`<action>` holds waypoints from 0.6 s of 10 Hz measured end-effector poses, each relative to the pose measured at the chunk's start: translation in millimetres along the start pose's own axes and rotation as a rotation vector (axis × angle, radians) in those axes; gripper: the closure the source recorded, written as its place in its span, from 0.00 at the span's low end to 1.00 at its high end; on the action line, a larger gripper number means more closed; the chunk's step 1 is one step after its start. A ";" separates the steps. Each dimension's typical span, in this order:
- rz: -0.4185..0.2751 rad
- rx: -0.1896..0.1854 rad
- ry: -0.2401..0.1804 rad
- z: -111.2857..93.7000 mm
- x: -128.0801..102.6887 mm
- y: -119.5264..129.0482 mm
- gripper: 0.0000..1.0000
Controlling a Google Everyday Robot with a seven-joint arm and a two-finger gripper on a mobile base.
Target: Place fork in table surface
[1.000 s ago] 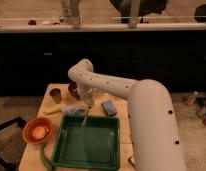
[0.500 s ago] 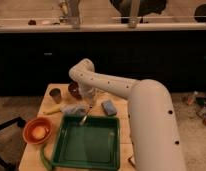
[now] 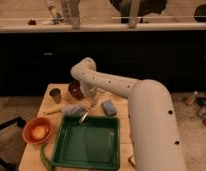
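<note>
My gripper (image 3: 90, 103) hangs at the end of the white arm, over the far edge of the green tray (image 3: 71, 157). It is shut on the fork (image 3: 84, 117), a slim silver piece that slants down and to the left from the fingers, its lower end just above the tray's back rim. The table surface (image 3: 30, 154) is light tan wood and shows to the left of and behind the tray.
An orange bowl (image 3: 37, 131) sits left of the tray. Behind it are a yellow object (image 3: 52, 110), a grey-blue cloth (image 3: 72, 108), a metal cup (image 3: 55, 95), a dark bowl (image 3: 74, 89) and a blue sponge (image 3: 109, 106). A dark counter runs behind the table.
</note>
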 end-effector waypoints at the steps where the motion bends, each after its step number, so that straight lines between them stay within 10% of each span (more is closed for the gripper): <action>1: 0.013 0.001 -0.001 -0.1 5.1 0.1 1.00; 6: 0.055 -0.022 -0.036 14.9 19.7 -4.6 1.00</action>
